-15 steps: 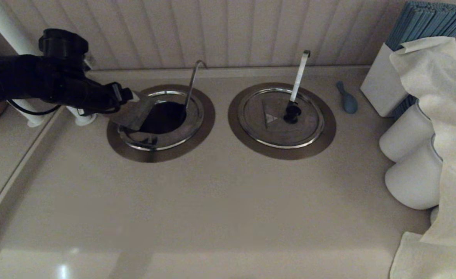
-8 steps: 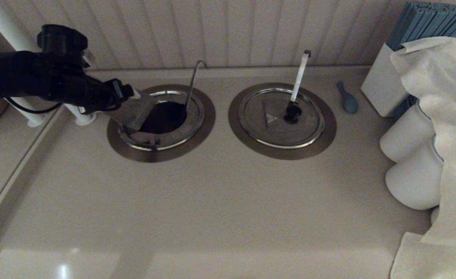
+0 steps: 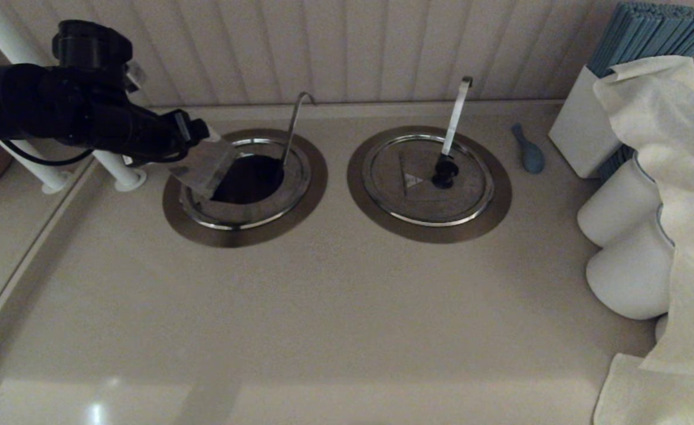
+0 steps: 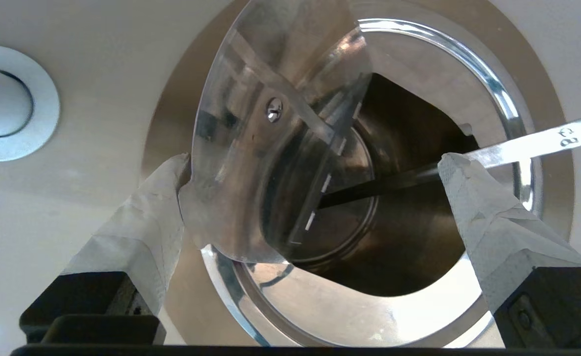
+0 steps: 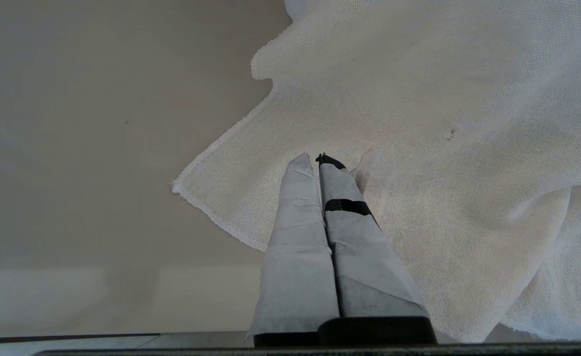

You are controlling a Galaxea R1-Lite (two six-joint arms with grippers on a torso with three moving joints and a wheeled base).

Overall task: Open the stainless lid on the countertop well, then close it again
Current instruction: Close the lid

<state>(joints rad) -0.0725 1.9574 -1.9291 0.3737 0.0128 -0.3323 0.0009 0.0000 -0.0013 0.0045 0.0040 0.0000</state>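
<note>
The stainless lid (image 3: pixel 204 166) stands tilted up over the left side of the countertop well (image 3: pixel 246 180). Its shiny underside (image 4: pixel 270 123) faces the left wrist camera, with a centre screw showing; the black knob is hidden. My left gripper (image 3: pixel 204 141) is open, jaws wide. One finger (image 4: pixel 157 207) presses on the lid's edge, and the other finger (image 4: pixel 478 198) hangs over the well's dark hole (image 4: pixel 409 237). The thin hooked rod (image 3: pixel 293 127) rises from the well's far side. My right gripper (image 5: pixel 318 159) is shut and empty above a white cloth (image 5: pixel 419 148), outside the head view.
The twin lid (image 3: pixel 406 195) with its broad flat handle (image 3: pixel 456 115) lies closed to the right. A blue spoon (image 3: pixel 529 152), a white box of blue sticks (image 3: pixel 583 130) and cloth-draped white cups (image 3: pixel 618 206) crowd the right. White posts (image 3: pixel 120 171) stand by my left arm.
My left arm has risen and drawn slightly back, and the lid has tipped up steeper, uncovering more of the well's left rim.
</note>
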